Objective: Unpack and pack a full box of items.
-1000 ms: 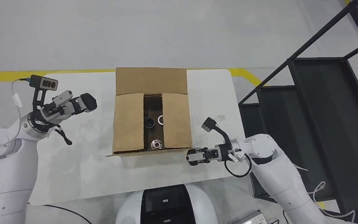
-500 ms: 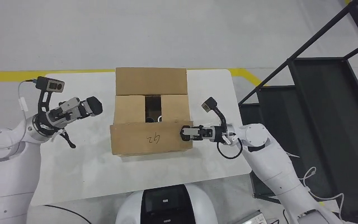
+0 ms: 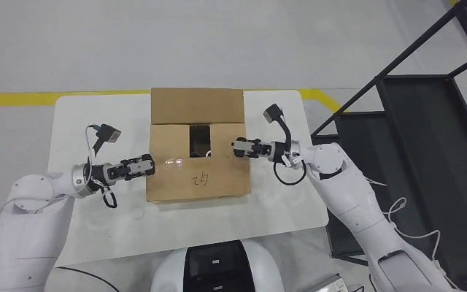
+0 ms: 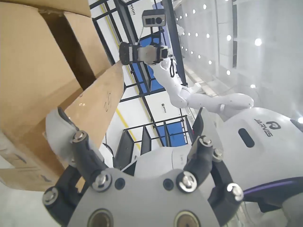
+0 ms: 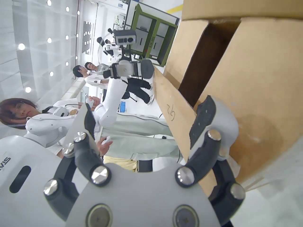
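Observation:
A brown cardboard box (image 3: 169,157) stands mid-table. Its far flap (image 3: 197,106) lies open. The two side flaps are folded in, with a dark gap (image 3: 198,140) between them. The near flap (image 3: 198,179), marked with handwriting, is raised and tilted over the top. My left gripper (image 3: 148,165) is open at the flap's left end, one finger (image 4: 59,121) against the cardboard (image 4: 35,83). My right gripper (image 3: 239,148) is open at the flap's right end, and the flap edge (image 5: 170,109) runs between its fingers (image 5: 208,114). Each wrist view shows the other gripper (image 4: 142,53) (image 5: 130,69) at the far end.
The white table (image 3: 281,208) has bare room in front of the box and on both sides. A black metal stair frame (image 3: 394,109) stands just past the table's right edge. A yellow floor line (image 3: 73,95) runs behind the table.
The near flap, hanging down in front a second ago, has been swung up over the box. My right gripper rose with it. My left arm came in from the far left to the flap.

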Available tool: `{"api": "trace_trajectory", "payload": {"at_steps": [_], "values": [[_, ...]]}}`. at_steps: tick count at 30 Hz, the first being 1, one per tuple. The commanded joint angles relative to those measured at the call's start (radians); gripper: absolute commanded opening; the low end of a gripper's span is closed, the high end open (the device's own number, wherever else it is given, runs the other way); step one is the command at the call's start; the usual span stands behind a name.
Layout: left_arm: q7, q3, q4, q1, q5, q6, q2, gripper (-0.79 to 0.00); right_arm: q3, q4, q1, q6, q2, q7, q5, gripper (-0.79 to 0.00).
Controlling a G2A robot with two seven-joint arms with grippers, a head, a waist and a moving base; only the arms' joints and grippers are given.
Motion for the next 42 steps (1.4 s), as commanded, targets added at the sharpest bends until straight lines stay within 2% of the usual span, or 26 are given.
{"api": "trace_trajectory", "payload": {"at_steps": [1,6,11,18,20,24,32,39,42], "values": [[0.006,0.012,0.01,-0.006,0.023,0.006,0.0,0.0,0.003,0.027,0.026,-0.021,-0.004,-0.051,-0.016,0.0],[0.016,0.028,0.022,-0.011,0.024,0.013,0.001,0.0,-0.001,0.127,0.108,-0.066,-0.018,-0.186,-0.085,0.0],[0.028,0.031,-0.001,0.002,0.026,0.022,0.004,0.0,-0.04,0.29,0.207,-0.061,-0.042,-0.304,-0.155,0.0],[0.054,0.011,-0.067,0.04,0.051,0.046,0.013,0.0,-0.13,0.515,0.326,-0.047,-0.087,-0.376,-0.207,0.0],[0.08,-0.001,-0.084,0.053,0.121,0.044,0.018,0.0,-0.155,0.562,0.352,-0.052,-0.101,-0.371,-0.208,0.0],[0.106,-0.005,-0.109,0.075,0.144,0.057,0.021,0.0,-0.202,0.626,0.394,-0.077,-0.132,-0.309,-0.164,0.0],[0.143,0.001,-0.145,0.092,0.176,0.067,0.025,0.0,-0.224,0.695,0.442,-0.249,-0.17,-0.251,-0.065,0.0],[0.167,0.018,-0.157,0.093,0.198,0.056,0.027,0.0,-0.18,0.679,0.42,-0.424,-0.154,-0.152,-0.019,0.0],[0.187,0.02,-0.16,0.096,0.201,0.044,0.027,0.0,-0.157,0.65,0.395,-0.47,-0.134,-0.108,-0.059,0.0]]}}
